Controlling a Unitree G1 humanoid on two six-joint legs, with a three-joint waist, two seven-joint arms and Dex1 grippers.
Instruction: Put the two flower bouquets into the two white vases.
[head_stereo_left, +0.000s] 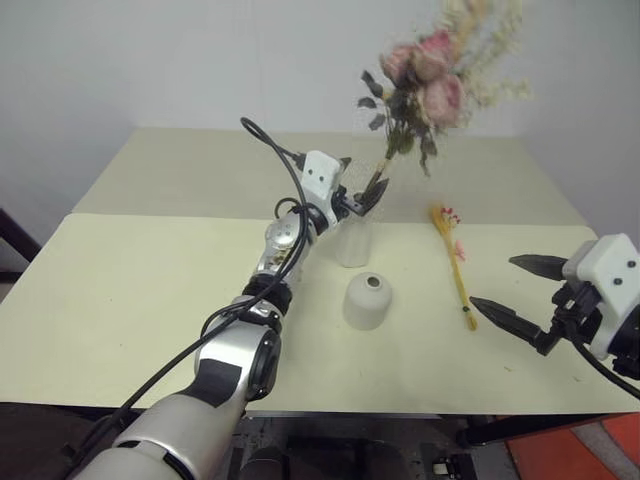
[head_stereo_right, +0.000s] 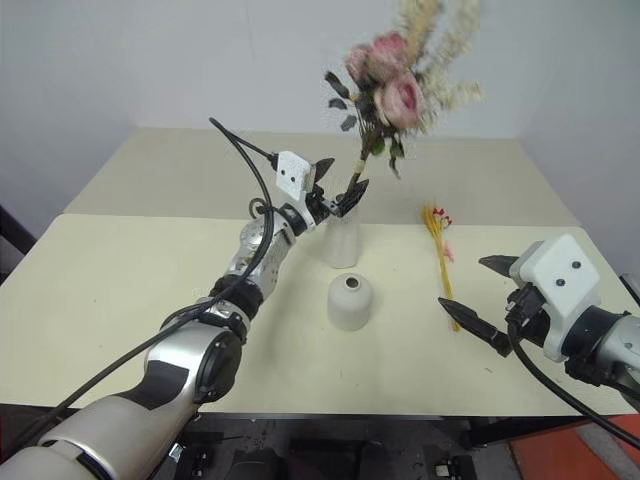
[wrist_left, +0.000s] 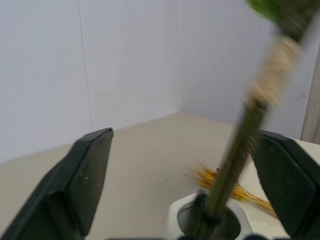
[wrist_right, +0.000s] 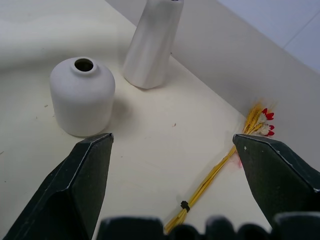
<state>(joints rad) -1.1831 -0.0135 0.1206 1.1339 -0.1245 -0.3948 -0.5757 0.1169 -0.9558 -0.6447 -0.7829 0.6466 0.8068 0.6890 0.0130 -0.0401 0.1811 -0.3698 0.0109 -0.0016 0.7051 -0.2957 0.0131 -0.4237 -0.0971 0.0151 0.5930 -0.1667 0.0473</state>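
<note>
Jaws open; cream table (head_stereo_left: 150, 290), white wall (head_stereo_left: 200, 60).

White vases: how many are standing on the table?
2: the tall vase holds the rose bouquet beside the left claw; the squat vase stands in front of it.

My left arm (head_stereo_left: 262, 330) is silver-grey metal with black joint rings, and a thick black cable (head_stereo_left: 270, 150) loops along it. Each wrist carries a white boxy housing (head_stereo_left: 320, 175) with two small dark dots. My right gripper (head_stereo_left: 520, 290) has black, pointed, wedge-shaped fingers.
</note>
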